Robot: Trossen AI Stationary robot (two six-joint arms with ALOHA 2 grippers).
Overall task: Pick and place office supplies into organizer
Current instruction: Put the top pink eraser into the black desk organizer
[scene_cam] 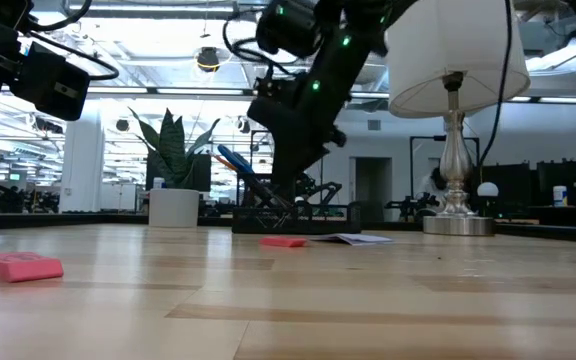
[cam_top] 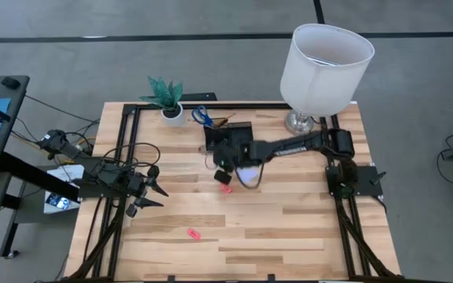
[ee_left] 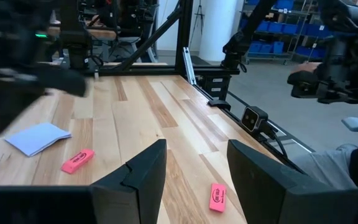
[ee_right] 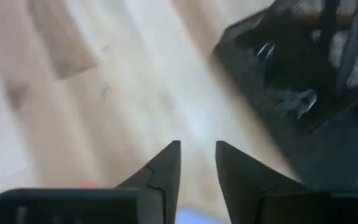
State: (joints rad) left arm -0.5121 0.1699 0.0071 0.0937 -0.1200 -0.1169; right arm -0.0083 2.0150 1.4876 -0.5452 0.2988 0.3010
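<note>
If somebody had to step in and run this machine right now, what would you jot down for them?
Left gripper: open, empty, waiting over the table's left side.
Right gripper: fingers slightly apart, nothing between them, just in front of the black organizer.
Blue-handled scissors stand in the organizer's cup section, so that part looks done; what else is inside is too blurred to tell.
Left on the table: the pale note pad below the right arm, one pink eraser beside it, another pink eraser nearer the front edge.

Grey floor, white-shaded lamp, potted plant, blue shelving
</note>
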